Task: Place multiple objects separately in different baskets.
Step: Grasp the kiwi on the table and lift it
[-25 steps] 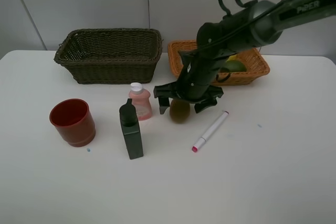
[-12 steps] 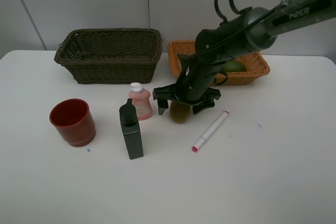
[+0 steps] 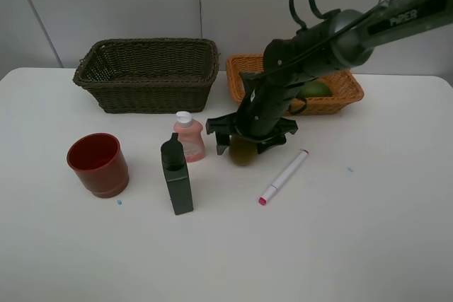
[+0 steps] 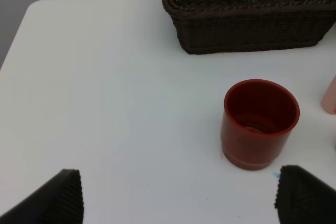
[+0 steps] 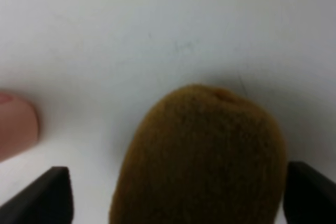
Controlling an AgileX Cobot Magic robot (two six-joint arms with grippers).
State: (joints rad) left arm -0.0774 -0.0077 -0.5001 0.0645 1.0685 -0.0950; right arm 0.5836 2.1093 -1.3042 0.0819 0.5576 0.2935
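A brown kiwi (image 3: 242,152) lies on the white table, between the fingers of my right gripper (image 3: 246,143). Up close, the kiwi (image 5: 199,156) fills the gap in the gripper (image 5: 178,198); one finger is at its side and the other stands a little apart, so it is open. My left gripper (image 4: 181,198) is open with nothing in it, near the red cup (image 4: 260,124). The orange-tan basket (image 3: 340,100) holds a green lime (image 3: 316,90) and a yellow lemon (image 3: 311,78). The dark basket (image 3: 145,76) looks empty.
The pink bottle (image 3: 189,138) and dark green bottle (image 3: 177,175) stand just left of the kiwi. A white pink-tipped marker (image 3: 284,176) lies to its right. The red cup (image 3: 98,164) stands at the left.
The right gripper's fingers have drawn in closer around the kiwi. Everything else is where it was.
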